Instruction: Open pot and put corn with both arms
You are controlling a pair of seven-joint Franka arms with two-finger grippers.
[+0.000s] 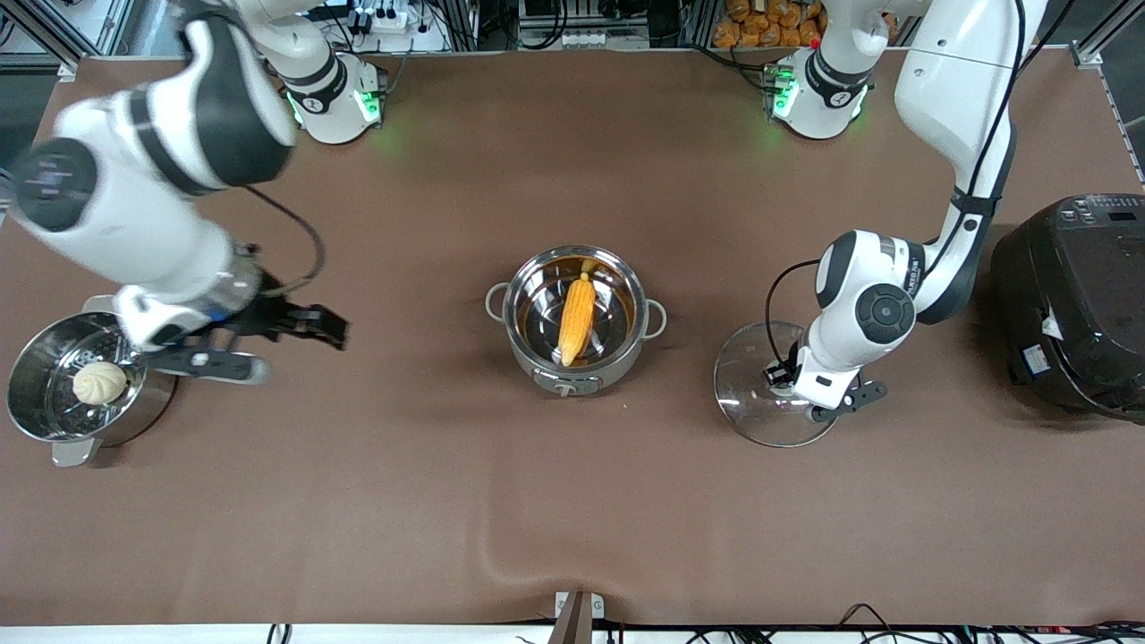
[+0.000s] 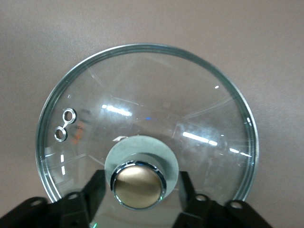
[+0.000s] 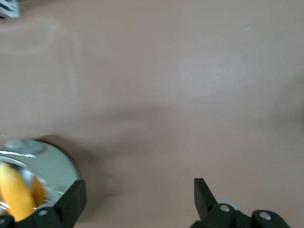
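Glass and round, the lid [image 1: 769, 385] is lying flat on the brown table [image 1: 572, 519] toward the left arm's end, and the left gripper [image 2: 137, 199] is sitting directly over it with its fingers [image 2: 78, 202] opening on either side of the copper knob [image 2: 138, 185]. Beside the lid, toward the table's middle, the pot [image 1: 577, 319] is standing open with the corn [image 1: 576, 317] lying inside it. The right gripper [image 1: 309, 329] is hanging spread wide and empty above bare table between the pot and the steamer pot [image 1: 76, 385], which is holding a white bun [image 1: 99, 382] just beside that gripper's arm.
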